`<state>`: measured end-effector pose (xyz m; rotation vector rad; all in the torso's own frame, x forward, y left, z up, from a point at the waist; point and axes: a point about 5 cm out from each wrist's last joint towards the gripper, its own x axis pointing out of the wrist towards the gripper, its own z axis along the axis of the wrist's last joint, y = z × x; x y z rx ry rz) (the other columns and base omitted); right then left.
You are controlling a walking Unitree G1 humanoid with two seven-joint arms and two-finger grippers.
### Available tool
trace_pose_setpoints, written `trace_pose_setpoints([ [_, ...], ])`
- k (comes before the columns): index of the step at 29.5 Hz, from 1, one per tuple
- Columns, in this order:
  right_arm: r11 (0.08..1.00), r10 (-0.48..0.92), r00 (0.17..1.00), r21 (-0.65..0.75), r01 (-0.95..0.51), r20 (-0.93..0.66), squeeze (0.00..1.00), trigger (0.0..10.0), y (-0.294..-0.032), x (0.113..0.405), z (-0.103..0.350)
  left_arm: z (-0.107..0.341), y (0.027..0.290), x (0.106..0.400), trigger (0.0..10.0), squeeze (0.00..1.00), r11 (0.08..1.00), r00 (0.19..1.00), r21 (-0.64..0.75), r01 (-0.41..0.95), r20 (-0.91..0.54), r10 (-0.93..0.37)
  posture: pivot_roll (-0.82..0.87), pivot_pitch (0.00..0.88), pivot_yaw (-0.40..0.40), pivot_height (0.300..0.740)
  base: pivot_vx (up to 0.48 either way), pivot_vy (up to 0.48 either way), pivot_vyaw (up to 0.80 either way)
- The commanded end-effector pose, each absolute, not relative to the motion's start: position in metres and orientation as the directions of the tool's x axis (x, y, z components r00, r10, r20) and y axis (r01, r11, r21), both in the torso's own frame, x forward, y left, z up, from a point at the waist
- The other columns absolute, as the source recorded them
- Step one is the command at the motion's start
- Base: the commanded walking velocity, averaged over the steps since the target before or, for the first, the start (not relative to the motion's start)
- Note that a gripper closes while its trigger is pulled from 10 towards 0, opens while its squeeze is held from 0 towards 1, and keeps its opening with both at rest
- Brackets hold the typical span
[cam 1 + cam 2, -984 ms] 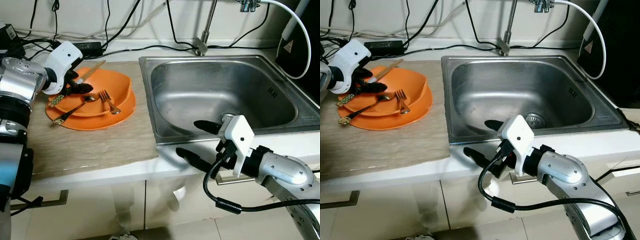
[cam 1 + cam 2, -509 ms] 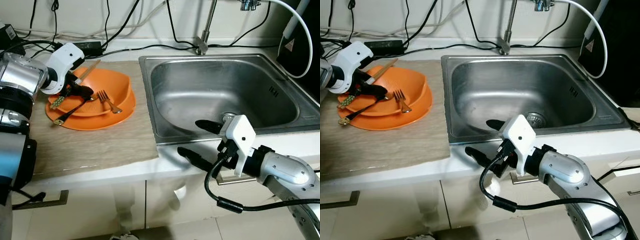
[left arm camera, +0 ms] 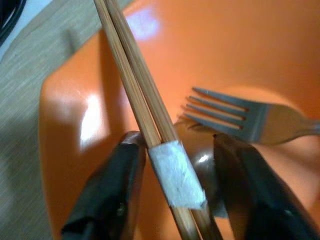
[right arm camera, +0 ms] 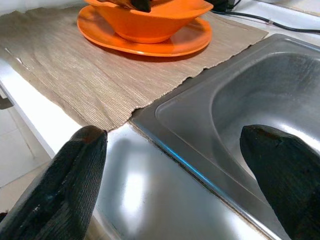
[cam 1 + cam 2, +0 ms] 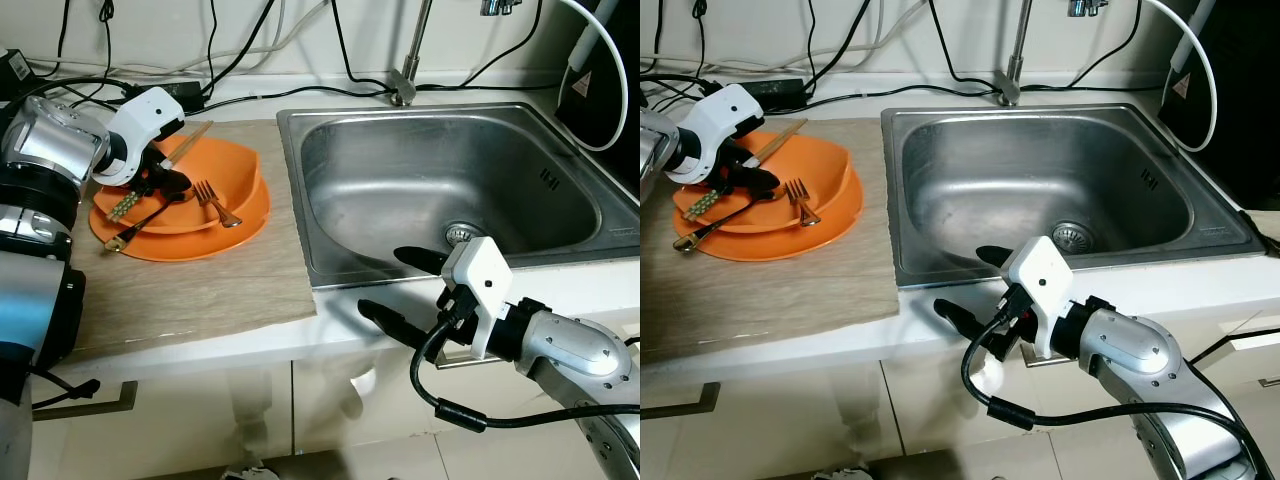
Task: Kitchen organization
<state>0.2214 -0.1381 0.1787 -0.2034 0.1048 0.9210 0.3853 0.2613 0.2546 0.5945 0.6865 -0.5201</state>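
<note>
Left gripper (image 3: 175, 195) sits in the orange bowl (image 5: 235, 165) on the mat (image 5: 190, 285), fingers apart around the taped chopsticks (image 3: 150, 125) — fork (image 3: 235, 117) just beside — while the right gripper (image 5: 400, 285) hangs spread wide over the sink (image 5: 440, 190) front edge.

Left arm: I have it bent inward at my left side, silver forearm raised, white wrist housing angled down. Left gripper (image 5: 160, 180): black fingers (image 3: 107, 197) parted, one on each side of a taped pair of chopsticks (image 3: 150, 125).

Right arm: extended low in front of me, cable looped under the wrist. Right gripper (image 5: 400, 285): fingers (image 4: 67, 182) spread wide, holding nothing.
</note>
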Motion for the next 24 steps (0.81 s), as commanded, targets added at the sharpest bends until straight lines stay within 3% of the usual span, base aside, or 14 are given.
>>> trace_pose_setpoints([
  [1,0.596,0.770,0.616,-0.159,-0.787,-0.166,0.00,10.0,-0.141,0.220,0.183,0.261,0.260,0.387,0.0,0.00,0.705,0.665,0.342,0.621,-0.707,-0.243,0.00,0.018,0.013,0.740,0.000,0.000,0.00],
  [20,0.593,0.771,0.614,-0.162,-0.789,-0.165,0.00,10.0,-0.140,0.220,0.184,0.263,0.261,0.387,0.0,0.00,0.709,0.679,0.349,0.613,-0.692,-0.246,0.00,0.014,0.009,0.740,0.000,0.000,0.00],
  [24,0.606,0.764,0.629,-0.172,-0.776,-0.146,0.00,10.0,-0.141,0.222,0.187,0.281,0.258,0.390,0.0,0.00,0.726,0.735,0.359,0.586,-0.612,-0.291,0.00,0.016,0.014,0.740,0.000,0.000,0.00],
])
